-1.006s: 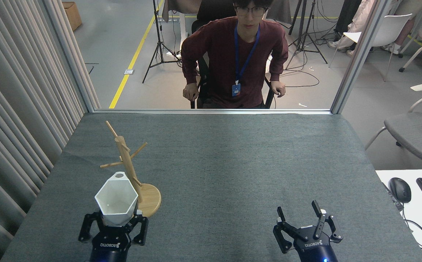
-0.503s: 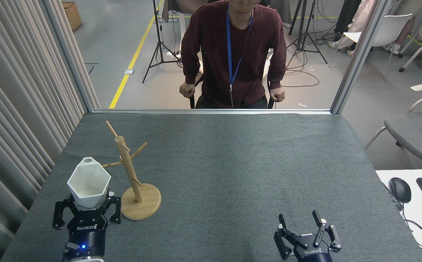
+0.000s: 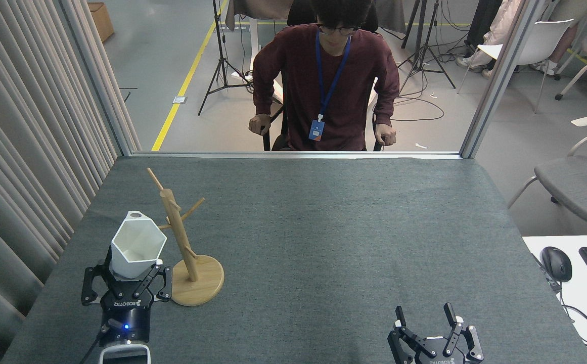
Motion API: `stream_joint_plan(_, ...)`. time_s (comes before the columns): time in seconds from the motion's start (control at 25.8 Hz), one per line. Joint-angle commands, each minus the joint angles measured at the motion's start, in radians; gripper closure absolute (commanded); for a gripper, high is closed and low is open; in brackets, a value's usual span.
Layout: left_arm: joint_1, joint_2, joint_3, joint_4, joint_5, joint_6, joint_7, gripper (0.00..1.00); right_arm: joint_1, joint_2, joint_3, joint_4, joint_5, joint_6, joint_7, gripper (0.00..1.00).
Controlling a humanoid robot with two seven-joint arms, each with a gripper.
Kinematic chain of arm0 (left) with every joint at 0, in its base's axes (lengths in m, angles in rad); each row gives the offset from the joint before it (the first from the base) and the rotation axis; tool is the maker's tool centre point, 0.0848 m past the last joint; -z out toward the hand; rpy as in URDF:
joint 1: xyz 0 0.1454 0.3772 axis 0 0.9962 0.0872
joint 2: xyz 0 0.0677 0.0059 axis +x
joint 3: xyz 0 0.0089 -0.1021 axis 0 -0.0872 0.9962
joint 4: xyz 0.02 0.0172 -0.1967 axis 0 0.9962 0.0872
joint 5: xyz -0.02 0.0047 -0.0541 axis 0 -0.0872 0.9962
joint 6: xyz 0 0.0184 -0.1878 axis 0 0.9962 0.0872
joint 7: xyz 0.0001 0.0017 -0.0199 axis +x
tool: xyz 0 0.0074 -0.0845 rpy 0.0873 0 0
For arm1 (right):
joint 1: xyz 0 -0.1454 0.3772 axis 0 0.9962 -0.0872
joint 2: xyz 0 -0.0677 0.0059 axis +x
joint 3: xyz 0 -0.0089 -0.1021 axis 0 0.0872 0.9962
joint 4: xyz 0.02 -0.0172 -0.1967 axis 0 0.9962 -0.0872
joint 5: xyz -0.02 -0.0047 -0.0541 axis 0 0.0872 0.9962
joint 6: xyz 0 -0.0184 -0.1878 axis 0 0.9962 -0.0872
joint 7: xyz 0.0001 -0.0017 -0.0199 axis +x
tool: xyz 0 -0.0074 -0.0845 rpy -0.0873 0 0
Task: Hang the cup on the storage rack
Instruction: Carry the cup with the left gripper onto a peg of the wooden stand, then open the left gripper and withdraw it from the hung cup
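At the table's near-left corner I hold the cup beside the storage rack; hang not yet made.

Left gripper (image 3: 126, 275) is clenched on the narrow base of the cup (image 3: 137, 245), fingers splayed round it, which leaves the rim and its small round hole free for a peg. Cup mouth faces up and toward the head camera; long axis runs base-to-rim, tipped slightly off vertical, hole at the far, upper rim edge. Storage rack (image 3: 184, 242) stands just to the cup's right on its disc base, post leaning a little left in view, pegs slanting upward; cup appears close to a lower left peg, contact unclear. My judgement: the hole must be brought onto a peg tip. Right gripper (image 3: 436, 339) sits idle at the near-right edge, fingers spread, grasping nothing.
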Motion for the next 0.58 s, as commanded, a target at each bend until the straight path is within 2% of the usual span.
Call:
stream_joint_plan(0.0, -0.021, -0.008, 0.001, 0.058, -0.062, 0.03, 0.003, 0.53, 0.006, 0.009, -0.015, 0.0, 0.0, -0.006, -0.003, 0.02)
stream_joint_plan(0.12, -0.023, -0.017, -0.001, 0.067, -0.096, 0.031, 0.014, 0.52, 0.006, 0.009, -0.017, 0.0, 0.0, -0.006, -0.004, 0.02)
stream_joint_plan(0.19, -0.023, -0.026, -0.002, 0.067, -0.118, 0.03, 0.015, 0.47, 0.006, 0.009, -0.017, 0.0, 0.0, -0.006, -0.004, 0.02)
stream_joint_plan(0.23, -0.021, -0.026, -0.004, 0.065, -0.118, 0.03, 0.02, 0.36, 0.006, 0.009, -0.017, 0.0, 0.0, -0.006, -0.004, 0.02)
stream_joint_plan(0.31, -0.02, -0.028, -0.007, 0.064, -0.116, 0.03, 0.038, 0.0, 0.006, 0.009, -0.017, 0.0, 0.0, -0.006, -0.006, 0.02)
stream_joint_plan(0.54, -0.007, -0.049, -0.028, 0.056, -0.118, 0.027, 0.05, 0.0, 0.006, 0.009, -0.017, 0.0, -0.006, -0.006, -0.013, 0.02)
